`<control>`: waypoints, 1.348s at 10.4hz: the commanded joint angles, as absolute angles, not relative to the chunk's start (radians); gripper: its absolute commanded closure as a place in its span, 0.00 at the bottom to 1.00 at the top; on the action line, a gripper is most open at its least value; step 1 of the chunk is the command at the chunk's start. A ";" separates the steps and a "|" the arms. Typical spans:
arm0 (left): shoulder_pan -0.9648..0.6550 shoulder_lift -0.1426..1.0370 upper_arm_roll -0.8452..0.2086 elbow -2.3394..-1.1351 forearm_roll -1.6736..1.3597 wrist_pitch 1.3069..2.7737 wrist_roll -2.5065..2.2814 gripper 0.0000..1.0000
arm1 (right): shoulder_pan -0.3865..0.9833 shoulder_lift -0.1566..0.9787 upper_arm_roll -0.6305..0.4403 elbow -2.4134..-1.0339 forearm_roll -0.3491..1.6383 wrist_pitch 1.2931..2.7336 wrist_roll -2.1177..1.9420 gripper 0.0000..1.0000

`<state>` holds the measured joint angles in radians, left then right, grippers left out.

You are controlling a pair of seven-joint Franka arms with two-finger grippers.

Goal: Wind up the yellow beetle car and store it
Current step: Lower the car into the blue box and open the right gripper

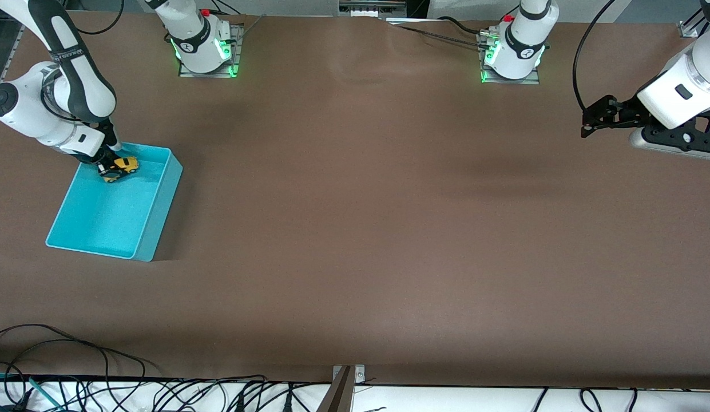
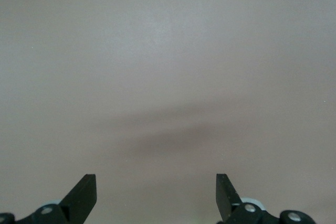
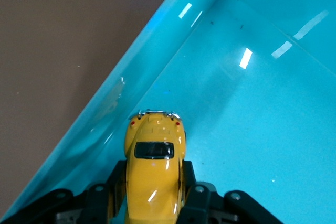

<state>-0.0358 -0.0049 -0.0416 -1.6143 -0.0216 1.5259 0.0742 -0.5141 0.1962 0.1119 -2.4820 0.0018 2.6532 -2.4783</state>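
My right tool (image 1: 110, 162) grips the yellow beetle car (image 1: 121, 166) by its flanks, fingers (image 3: 116, 182) pressed on both sides so it hangs level. I hold it low inside the turquoise bin (image 1: 154, 226), at the bin's end toward the worktop's top edge, near the corner at the right arm's end; storing looks nearly done, only the drop is left. My left tool (image 1: 596, 116) waits released over the opposite end, out of the way.

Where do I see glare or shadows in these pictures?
Right wrist view: bright white glare streaks on the bin floor and walls, small highlights on the car. Left wrist view: a soft dark shadow on the table. Front view: even light, faint shadows.
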 commanded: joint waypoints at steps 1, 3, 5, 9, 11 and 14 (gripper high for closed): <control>-0.035 0.011 -0.038 -1.578 -0.046 1.503 0.068 0.00 | -0.535 0.186 0.120 -2.506 0.014 2.674 -2.502 0.72; -0.035 0.011 -0.038 -1.578 -0.046 1.503 0.067 0.00 | -0.535 0.184 0.121 -2.507 0.014 2.671 -2.502 0.00; -0.035 0.011 -0.038 -1.578 -0.046 1.503 0.069 0.00 | -0.534 0.178 0.124 -2.505 0.014 2.668 -2.502 0.00; -0.035 0.011 -0.038 -1.578 -0.046 1.503 0.068 0.00 | -0.529 0.085 0.181 -2.471 0.032 2.579 -2.468 0.00; -0.035 0.011 -0.038 -1.578 -0.046 1.503 0.071 0.00 | -0.506 0.072 0.187 -2.415 0.043 2.479 -2.406 0.00; -0.035 0.011 -0.038 -1.578 -0.046 1.503 0.072 0.00 | -0.427 0.067 0.186 -2.283 0.086 2.330 -2.295 0.00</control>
<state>-0.0358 -0.0049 -0.0415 -1.6142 -0.0216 1.5259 0.0742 -0.4617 0.0703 0.1871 -2.3398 0.0626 2.3956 -2.3544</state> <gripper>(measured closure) 0.000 0.000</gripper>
